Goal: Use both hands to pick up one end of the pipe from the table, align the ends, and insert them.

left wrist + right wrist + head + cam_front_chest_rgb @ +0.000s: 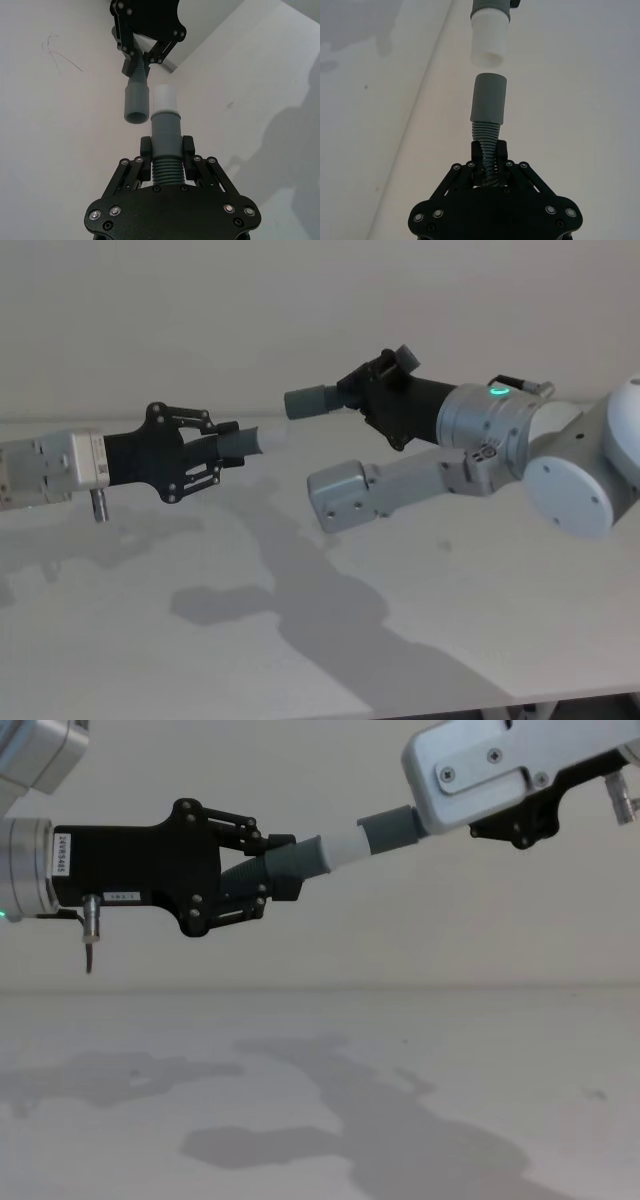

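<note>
Both pipe pieces hang in the air above the table [450, 630]. My left gripper [238, 445] is shut on the ribbed dark grey piece [165, 145], whose white tip [272, 438] points right. From the right, my right gripper [348, 395] is shut on the other piece, its grey collar [308, 402] pointing left. The two ends face each other close together but apart and offset: in the left wrist view the collar [136, 102] sits beside the white tip [165, 97]. A gap separates the collar [488, 97] from the tip [491, 42] in the right wrist view.
A pale wall [200, 310] stands behind the table. The right arm's grey link [350, 495] hangs high above the table. Arm shadows lie across the white surface [500, 1050].
</note>
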